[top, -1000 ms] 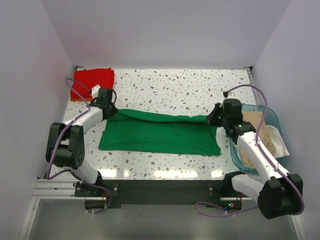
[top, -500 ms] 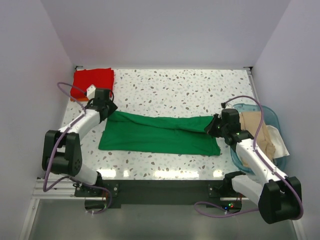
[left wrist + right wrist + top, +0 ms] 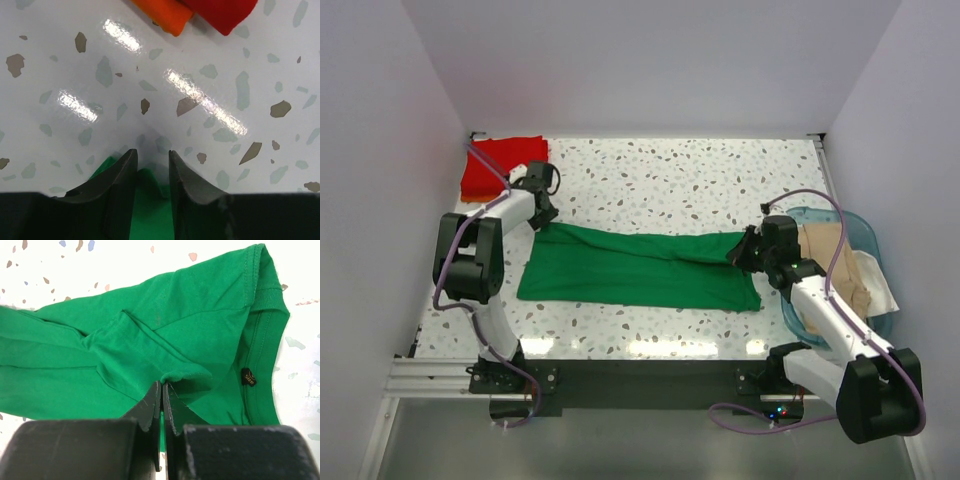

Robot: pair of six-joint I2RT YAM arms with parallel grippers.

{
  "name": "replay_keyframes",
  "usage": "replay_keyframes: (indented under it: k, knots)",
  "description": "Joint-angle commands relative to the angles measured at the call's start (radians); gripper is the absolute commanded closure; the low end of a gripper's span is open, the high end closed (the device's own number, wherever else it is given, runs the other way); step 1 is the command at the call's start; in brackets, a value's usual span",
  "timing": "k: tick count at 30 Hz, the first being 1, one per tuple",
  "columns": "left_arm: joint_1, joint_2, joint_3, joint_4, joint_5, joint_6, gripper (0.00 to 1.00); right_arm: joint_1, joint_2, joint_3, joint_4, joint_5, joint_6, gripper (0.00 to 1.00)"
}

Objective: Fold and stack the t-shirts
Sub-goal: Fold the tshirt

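A bright green t-shirt (image 3: 640,268) lay across the middle of the speckled table (image 3: 680,175), folded lengthwise into a long band. Its collar end lay on the right. The right gripper (image 3: 162,385) was pressed together on a raised ridge of green cloth near the collar. This was probably so the upper layer could be drawn over and smoothed flat.

The left gripper (image 3: 150,157) sat at the band's far left corner with its 2 fingers apart. A tip of green cloth lay between and beneath them, and they did not appear to be pinching it.

Just beyond that gripper, in the far left corner of the table, a folded red t-shirt (image 3: 500,160) rested on an orange one (image 3: 165,12). This looked like the start of the stack.

At the right edge, a translucent blue basket (image 3: 868,232) held a beige shirt (image 3: 825,250) and a white shirt (image 3: 876,285) waiting their turn. The basket stood just beside the right arm, so a wide swing there could knock it. Nothing rested on top of the green shirt.
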Motion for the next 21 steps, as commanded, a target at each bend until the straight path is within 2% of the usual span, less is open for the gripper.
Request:
replay_keyframes:
  k: [1,9,15,21]
  knots:
    - [-0.001,-0.031,-0.013,0.022,0.058,0.06,0.65,-0.002,-0.006,0.005,0.049,-0.02,0.005,1.0]
    - [-0.003,-0.206,-0.193,0.134,0.181,0.109,0.71,-0.001,-0.004,-0.015,0.064,-0.033,0.011,1.0]
    - [-0.003,-0.332,-0.328,0.195,0.236,0.119,0.71,-0.001,0.0,-0.027,0.078,-0.038,0.011,1.0]
    - [-0.003,-0.372,-0.433,0.221,0.267,0.115,0.71,-0.002,0.02,-0.033,0.09,-0.046,0.008,1.0]
